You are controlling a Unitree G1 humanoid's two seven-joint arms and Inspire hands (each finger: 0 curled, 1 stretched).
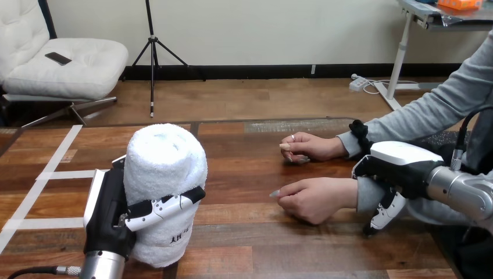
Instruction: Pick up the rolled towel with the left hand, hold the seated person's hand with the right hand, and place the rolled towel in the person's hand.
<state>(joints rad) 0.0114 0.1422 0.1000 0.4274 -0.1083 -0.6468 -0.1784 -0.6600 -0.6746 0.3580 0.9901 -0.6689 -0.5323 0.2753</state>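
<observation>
The left hand (pixel 125 218) was curled round the rolled towel (pixel 165 174), held upright with its long axis vertical. The person's nearer hand (pixel 314 200) lay well apart to that hand's right, knuckles up on the bench (pixel 244 168). The right hand (pixel 395 171) sat over its wrist; whether it gripped could not be told.

There is 1 rolled towel (pixel 165 168) and 2 tables (pixel 244 174). The robot shows 2 hands: 1 left hand (pixel 110 215) and 1 right hand (pixel 395 171). The person also shows 2 hands: 1 farther hand (pixel 311 146) and 1 nearer hand (pixel 317 199). At least 3 strips of white tape (pixel 49 168) lie on the tabletop.
</observation>
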